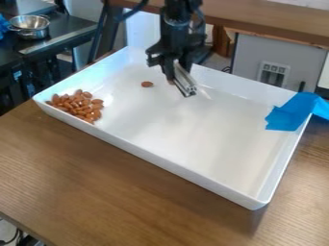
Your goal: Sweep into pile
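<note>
My gripper [175, 66] hangs over the back part of the white tray [167, 161], shut on a silvery metal bar [184, 82] that slants down toward the tray floor. Whether the bar touches the floor, I cannot tell. Brown almonds [78, 104] lie gathered in a pile in the tray's left corner, close to the walls. A single almond [147, 84] rests apart from them, just left of the bar. A small brown spot beside the bar's left side may be another almond, partly hidden.
Raised walls run all around the tray, which stands on a wooden table [122, 192]. Blue tape [292, 113] covers part of the right rim and wall. A metal bowl [30, 26] stands on a dark counter at the upper left.
</note>
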### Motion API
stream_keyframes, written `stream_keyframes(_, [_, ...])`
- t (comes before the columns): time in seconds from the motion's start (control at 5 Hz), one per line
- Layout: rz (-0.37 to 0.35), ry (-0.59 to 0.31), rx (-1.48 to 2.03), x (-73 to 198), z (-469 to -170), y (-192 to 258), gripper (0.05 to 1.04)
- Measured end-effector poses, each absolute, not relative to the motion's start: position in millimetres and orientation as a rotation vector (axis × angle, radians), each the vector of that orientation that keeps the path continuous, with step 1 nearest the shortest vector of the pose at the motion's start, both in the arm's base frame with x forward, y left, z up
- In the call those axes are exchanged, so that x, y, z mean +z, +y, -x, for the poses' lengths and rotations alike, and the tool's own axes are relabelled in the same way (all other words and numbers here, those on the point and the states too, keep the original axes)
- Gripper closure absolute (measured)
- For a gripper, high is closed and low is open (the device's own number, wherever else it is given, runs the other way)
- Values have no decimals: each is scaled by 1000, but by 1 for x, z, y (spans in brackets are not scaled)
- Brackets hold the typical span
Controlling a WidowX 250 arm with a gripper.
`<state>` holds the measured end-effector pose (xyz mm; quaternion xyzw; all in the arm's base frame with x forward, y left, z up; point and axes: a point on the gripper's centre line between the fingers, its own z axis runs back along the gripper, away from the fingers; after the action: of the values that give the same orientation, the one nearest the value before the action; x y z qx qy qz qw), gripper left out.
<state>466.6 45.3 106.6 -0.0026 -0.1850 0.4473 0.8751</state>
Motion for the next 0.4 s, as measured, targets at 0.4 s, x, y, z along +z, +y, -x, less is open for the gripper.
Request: stream_keyframes(0.4, [-34, -383, 868, 92, -487, 32, 704])
